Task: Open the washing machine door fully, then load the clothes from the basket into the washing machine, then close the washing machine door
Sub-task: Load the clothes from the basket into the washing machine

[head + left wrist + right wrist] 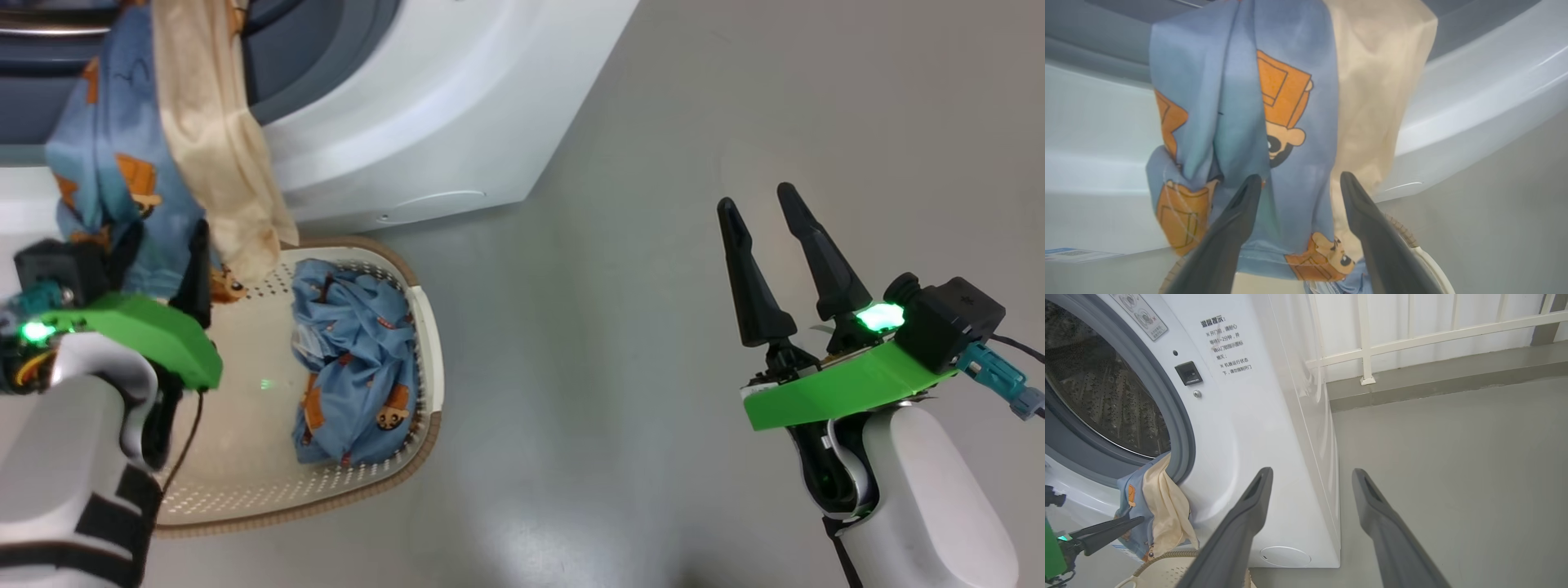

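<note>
Fingers, left point(1233, 228): standing spread wide, gripping nothing; blue garment point(1229, 102) is hanging just beyond and between the tips.
Fingers, right point(747, 269): spread too, empty, hovering over bare floor point(620, 392), well apart from the clothes.
Cream piece point(1372, 102): hanging beside the blue garment, just past one left fingertip.
Both pieces: draping out of the washing machine point(424, 106) mouth over the gasket point(1182, 433), tails dangling toward the basket point(431, 359) below the left fingers.
Blue bundle point(351, 359): sitting in the basket, between the two pairs of fingers, nearer the left.
Step, judged: getting the draped pieces fully into the drum point(1106, 396).
Doing it well: closing low on both tails together, lifting over the lip, feeding deep.
Risk: cloth sliding back out or catching on the gasket, blocking door closing.
</note>
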Motion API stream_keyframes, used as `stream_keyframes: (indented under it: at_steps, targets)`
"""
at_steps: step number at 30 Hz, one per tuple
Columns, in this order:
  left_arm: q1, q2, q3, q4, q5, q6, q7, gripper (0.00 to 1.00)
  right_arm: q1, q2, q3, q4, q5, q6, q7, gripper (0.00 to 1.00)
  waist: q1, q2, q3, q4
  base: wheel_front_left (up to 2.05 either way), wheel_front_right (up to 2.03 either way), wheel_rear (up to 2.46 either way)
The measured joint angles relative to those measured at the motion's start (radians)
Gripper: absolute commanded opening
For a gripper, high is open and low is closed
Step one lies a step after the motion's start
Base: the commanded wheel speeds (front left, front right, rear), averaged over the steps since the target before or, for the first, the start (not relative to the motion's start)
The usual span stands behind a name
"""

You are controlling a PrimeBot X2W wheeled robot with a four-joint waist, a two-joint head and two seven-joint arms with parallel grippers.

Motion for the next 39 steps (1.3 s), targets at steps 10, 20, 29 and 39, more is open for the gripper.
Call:
stream_keyframes:
  at_steps: [10,20,29,39]
  targets:
    - [-0.145,-0.002,-0.045,0.182,-0.021,-0.009,-0.017,1.0,-0.014,0.016,-0.002,-0.007,0.0,0.0,0.0,1.0,0.0,0.0,0.033,-0.037,0.0,0.0,0.0]
    - [-0.245,-0.023,-0.08,0.277,-0.085,-0.009,-0.039,0.99,-0.02,0.021,-0.002,-0.009,0.0,0.0,0.0,1.0,0.0,0.0,0.052,-0.046,0.0,0.0,0.0]
    - [-0.257,-0.035,-0.117,0.294,-0.132,-0.009,-0.063,0.0,-0.02,0.024,-0.008,-0.009,0.0,0.0,0.0,1.0,0.0,0.0,0.041,-0.036,0.0,0.0,0.0]
    - [-0.2,-0.018,-0.211,0.206,-0.151,-0.009,-0.065,0.0,-0.02,0.023,-0.013,-0.005,-0.001,0.0,0.0,1.0,0.0,0.0,0.016,-0.01,0.0,0.0,0.0]
